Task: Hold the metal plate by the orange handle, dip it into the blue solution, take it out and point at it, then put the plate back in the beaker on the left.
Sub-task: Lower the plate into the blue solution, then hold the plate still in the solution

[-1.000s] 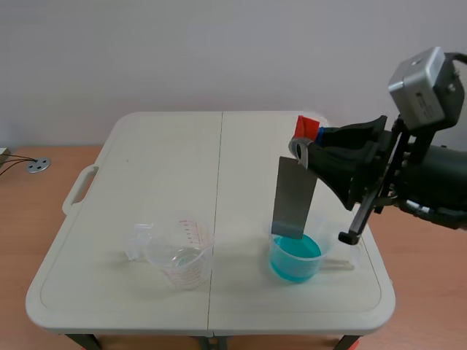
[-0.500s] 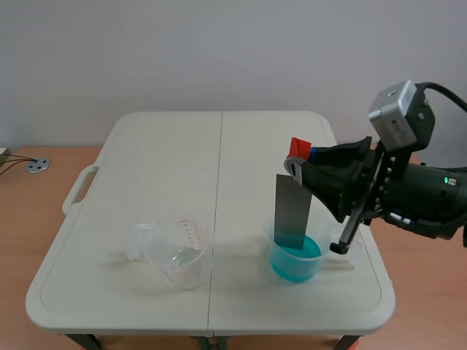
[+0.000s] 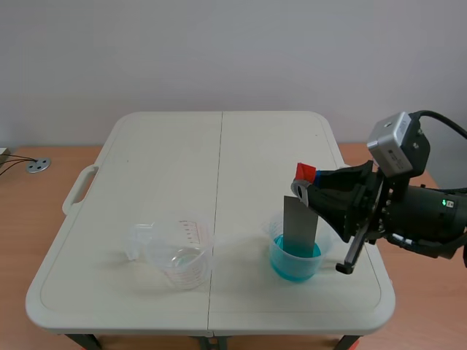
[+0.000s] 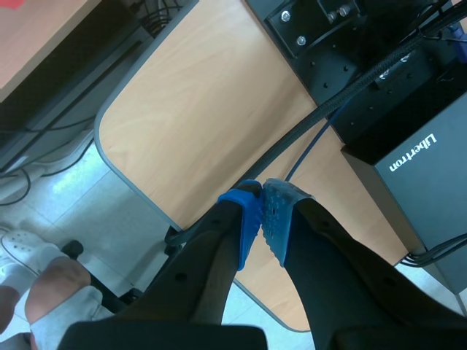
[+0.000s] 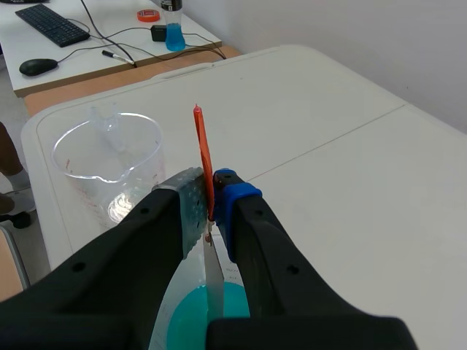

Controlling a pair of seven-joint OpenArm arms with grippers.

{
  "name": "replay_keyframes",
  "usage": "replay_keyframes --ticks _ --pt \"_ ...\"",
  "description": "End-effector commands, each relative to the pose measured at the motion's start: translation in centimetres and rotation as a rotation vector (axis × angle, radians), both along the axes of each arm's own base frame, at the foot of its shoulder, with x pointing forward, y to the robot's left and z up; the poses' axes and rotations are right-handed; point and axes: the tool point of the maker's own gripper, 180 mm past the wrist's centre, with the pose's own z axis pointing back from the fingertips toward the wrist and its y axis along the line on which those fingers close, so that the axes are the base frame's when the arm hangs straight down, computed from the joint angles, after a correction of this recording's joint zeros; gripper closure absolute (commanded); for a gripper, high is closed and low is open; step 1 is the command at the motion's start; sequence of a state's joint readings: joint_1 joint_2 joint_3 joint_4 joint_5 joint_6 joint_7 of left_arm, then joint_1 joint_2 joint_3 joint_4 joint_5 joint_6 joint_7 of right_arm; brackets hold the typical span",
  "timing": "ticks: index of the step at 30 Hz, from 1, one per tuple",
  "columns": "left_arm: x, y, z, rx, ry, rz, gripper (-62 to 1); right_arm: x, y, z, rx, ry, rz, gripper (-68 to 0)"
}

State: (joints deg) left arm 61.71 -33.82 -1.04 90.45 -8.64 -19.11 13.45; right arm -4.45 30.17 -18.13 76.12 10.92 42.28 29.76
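The grey metal plate [image 3: 300, 225] hangs upright with its lower end in the blue solution of the right beaker [image 3: 295, 259]. My right gripper [image 3: 307, 184] is shut on the plate's orange handle [image 3: 304, 173] just above the beaker. From the right wrist the orange handle [image 5: 203, 156] stands edge-on between the pads, and the plate [image 5: 214, 281] runs down into the blue solution [image 5: 207, 321]. The empty clear beaker [image 3: 181, 251] stands at the table's front left, also seen as the clear beaker [image 5: 109, 166] beside the gripper. My left gripper [image 4: 261, 214] is shut on nothing, away from the table.
The white folding table [image 3: 168, 160] has a seam down its middle and a handle at its left edge. In the left wrist view a wooden desk [image 4: 211, 109] and a black box [image 4: 419, 153] lie below. A desk with keyboard, mouse and bottle [image 5: 173, 29] lies beyond the table.
My right gripper has come down with the plate, sinking its lower end deeper into the blue solution. The clear beaker has not moved.
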Motion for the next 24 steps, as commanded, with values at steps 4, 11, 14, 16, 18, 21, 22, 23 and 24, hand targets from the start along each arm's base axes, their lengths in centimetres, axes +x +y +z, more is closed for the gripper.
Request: replay_keyframes --ticks 4,11,14,16,18,21,22,23,24 --pt "0.24 -0.27 0.22 -0.01 -0.009 -0.003 -4.2 0.39 -0.22 0.86 0.002 -0.029 0.007 -1.3" --pt "0.24 -0.27 0.22 -0.01 -0.009 -0.003 -4.2 0.37 -0.21 0.87 0.001 -0.031 0.008 -1.3" --pt "0.24 -0.27 0.22 -0.01 -0.009 -0.003 -4.2 0.37 -0.21 0.87 0.001 -0.031 0.008 -1.3" --pt "0.23 -0.27 0.22 -0.01 -0.009 -0.003 -4.2 0.37 -0.21 0.87 0.001 -0.031 0.008 -1.3" --pt "0.23 -0.27 0.22 -0.01 -0.009 -0.003 -4.2 0.37 -0.21 0.87 0.001 -0.031 0.008 -1.3" --pt "0.23 -0.27 0.22 -0.01 -0.009 -0.003 -4.2 0.37 -0.21 0.86 0.001 -0.031 0.008 -1.3" --pt "0.23 -0.27 0.22 -0.01 -0.009 -0.003 -4.2 0.37 -0.21 0.84 0.0 -0.031 0.009 -1.3" --pt "0.23 -0.27 0.22 -0.01 -0.009 -0.003 -4.2 0.36 -0.21 0.82 -0.002 -0.031 0.01 -1.3" --pt "0.23 -0.27 0.22 -0.01 -0.009 -0.003 -4.2 0.36 -0.21 0.82 -0.002 -0.031 0.01 -1.3"
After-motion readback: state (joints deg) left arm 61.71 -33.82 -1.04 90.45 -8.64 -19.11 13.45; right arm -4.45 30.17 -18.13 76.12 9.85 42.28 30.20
